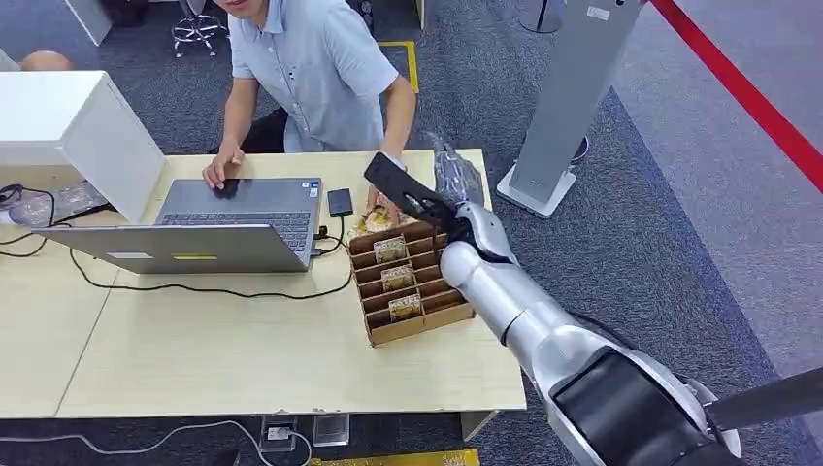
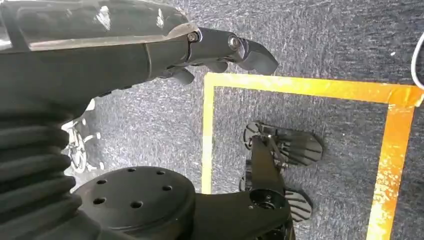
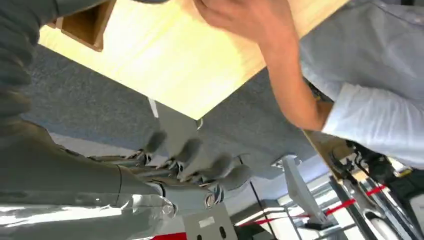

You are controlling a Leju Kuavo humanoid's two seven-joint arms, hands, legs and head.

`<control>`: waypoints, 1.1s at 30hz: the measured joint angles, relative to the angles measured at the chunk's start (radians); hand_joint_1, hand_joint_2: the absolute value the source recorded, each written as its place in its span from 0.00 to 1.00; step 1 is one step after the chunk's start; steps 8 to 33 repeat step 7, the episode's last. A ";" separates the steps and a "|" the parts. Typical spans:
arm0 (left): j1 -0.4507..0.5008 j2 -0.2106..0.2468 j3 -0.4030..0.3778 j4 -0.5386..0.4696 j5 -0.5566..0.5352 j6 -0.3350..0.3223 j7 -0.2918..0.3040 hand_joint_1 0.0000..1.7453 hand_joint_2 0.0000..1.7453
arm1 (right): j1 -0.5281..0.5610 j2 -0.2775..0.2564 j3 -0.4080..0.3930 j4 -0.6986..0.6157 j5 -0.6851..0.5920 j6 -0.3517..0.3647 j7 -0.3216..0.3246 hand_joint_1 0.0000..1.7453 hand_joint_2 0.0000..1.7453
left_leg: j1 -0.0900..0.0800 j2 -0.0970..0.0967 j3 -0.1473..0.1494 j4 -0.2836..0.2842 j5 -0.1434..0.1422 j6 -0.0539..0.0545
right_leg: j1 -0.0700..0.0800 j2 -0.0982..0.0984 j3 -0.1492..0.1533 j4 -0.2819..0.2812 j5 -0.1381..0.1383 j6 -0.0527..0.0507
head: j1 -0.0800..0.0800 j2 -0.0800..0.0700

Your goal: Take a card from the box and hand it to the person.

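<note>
A cardboard box (image 1: 419,324) with slotted rows stands on the table's right end, and cards (image 1: 398,278) stand in its slots. My right hand (image 1: 412,197) reaches over the box's far end with dark fingers stretched out and nothing in them; the right wrist view shows the same fingers (image 3: 197,162) spread and empty. The person's hand (image 1: 386,202) lies just beyond them, on a card (image 1: 375,222) at the box's far edge. Beside my body hangs my left hand (image 2: 220,47), over the carpet, holding nothing.
The person in a light blue shirt (image 1: 311,68) sits across the table, the other hand on an open laptop (image 1: 233,218). A black phone (image 1: 340,202) and cables lie beside it. A white box (image 1: 68,126) stands far left. A grey stand (image 1: 568,107) rises right of the table.
</note>
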 joint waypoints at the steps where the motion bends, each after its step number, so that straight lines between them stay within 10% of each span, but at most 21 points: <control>1: 0.001 0.000 0.000 0.000 0.002 0.000 -0.002 0.00 1.00 | 0.000 0.000 0.000 0.000 -0.017 -0.020 -0.015 0.00 1.00 | 0.000 0.000 0.000 0.000 0.000 0.000 | 0.000 0.000 0.000 0.000 0.000 0.000 | 0.000 0.000; 33: 0.011 0.000 0.000 0.000 0.020 0.002 -0.016 0.00 1.00 | 0.022 -0.019 -0.006 -0.061 -0.118 -0.087 -0.071 0.00 1.00 | 0.000 0.000 0.001 0.000 0.000 0.000 | 0.000 0.000 0.000 0.000 0.000 0.000 | 0.000 0.000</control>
